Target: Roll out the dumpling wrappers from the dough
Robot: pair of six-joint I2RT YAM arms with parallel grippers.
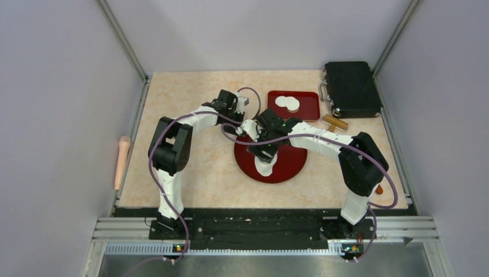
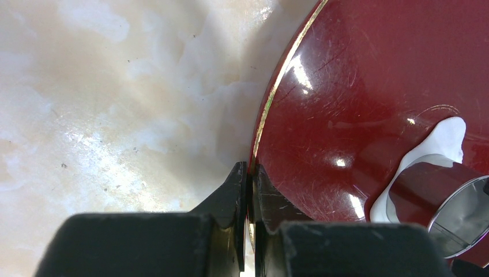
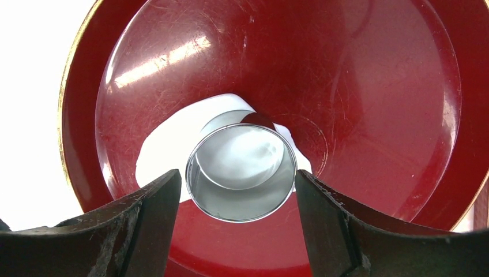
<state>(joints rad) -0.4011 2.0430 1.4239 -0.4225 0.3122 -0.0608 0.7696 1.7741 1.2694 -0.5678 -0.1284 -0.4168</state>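
Ring [image 3: 242, 205] stands on the dough [image 3: 167, 144] inside my open right hand [image 3: 237, 183]; left hand [image 2: 249, 176] pinches the plate [image 2: 369, 75] rim. Close squarely, press straight.

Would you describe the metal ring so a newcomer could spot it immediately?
Find the round red plate at the table's centre. On it lies flattened white dough, and the metal ring stands on that dough between the right hand's fingers. It alone is shiny metal.

Plain grey walls [image 1: 57, 86] are enclosing a beige marbled table [image 1: 207, 184] from nine round to three o'clock; metal rails [image 1: 403, 228] are running along six o'clock.
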